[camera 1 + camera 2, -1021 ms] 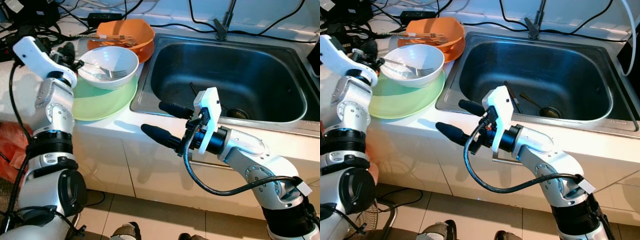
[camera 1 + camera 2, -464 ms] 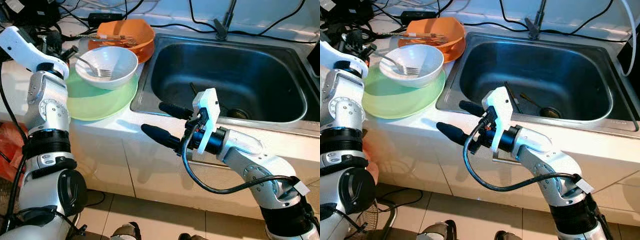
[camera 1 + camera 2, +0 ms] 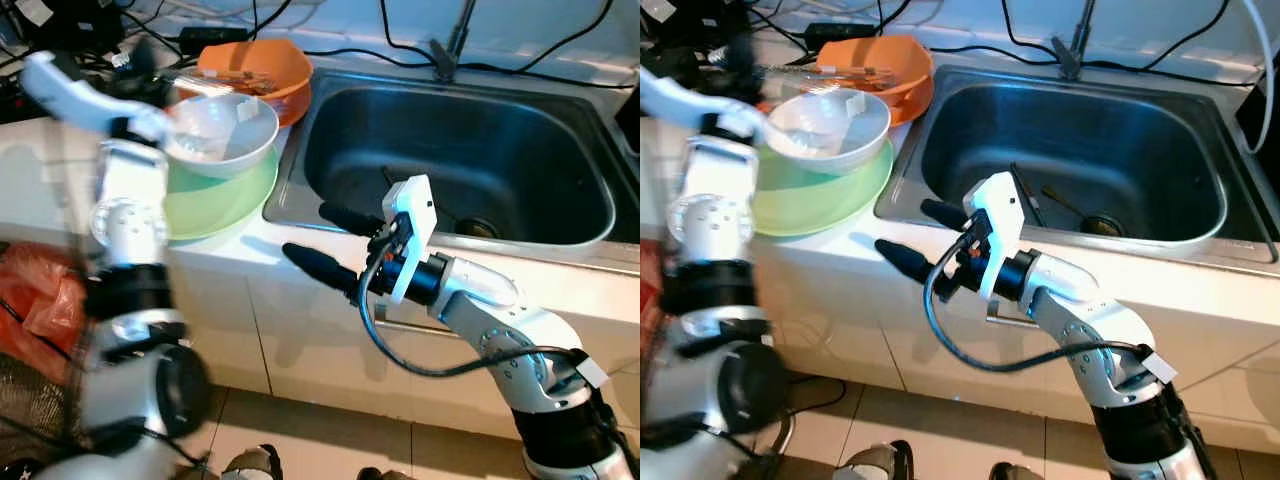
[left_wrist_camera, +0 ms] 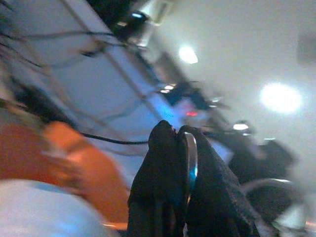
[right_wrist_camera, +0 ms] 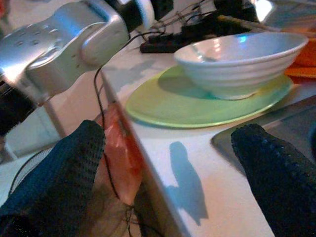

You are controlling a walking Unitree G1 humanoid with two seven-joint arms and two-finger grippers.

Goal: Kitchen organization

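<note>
— Stainless steel is seen at 1 o'clock on the bench point(image 3: 215, 250): the sink point(image 3: 560, 235), with what appear to be two thin utensils lying by its drain point(image 3: 1102, 224). What is stacked beside it?

— A white bowl point(image 3: 222, 130) is set on a pale green plate point(image 3: 215, 195) at 10 o'clock, just beside the sink's rim. An orange bowl point(image 3: 262, 68) is placed behind them at 11 o'clock, touching or nearly touching the white bowl, with some utensils laid across it. Black cables point(image 3: 385, 40) are strung along the back of the bench.

— How is the left claw held?

— The left claw point(image 4: 183, 148) is raised at the white bowl's far rim, the arm being blurred. Its two black fingers are pressed together on a thin shiny metal piece point(image 4: 191, 160), seen edge-on in the left wrist view; what the piece is cannot be told for certain.

— And the right claw?

— The right claw point(image 3: 322, 240) is held in front of the bench edge at 6 o'clock, pointing toward 9 o'clock. Its fingers point(image 5: 276, 168) are spread wide apart and nothing is gripped between them. In the right wrist view the plate and white bowl are faced across the bench corner, and something orange-red point(image 3: 40, 305) is made out low by the cabinet front.
</note>
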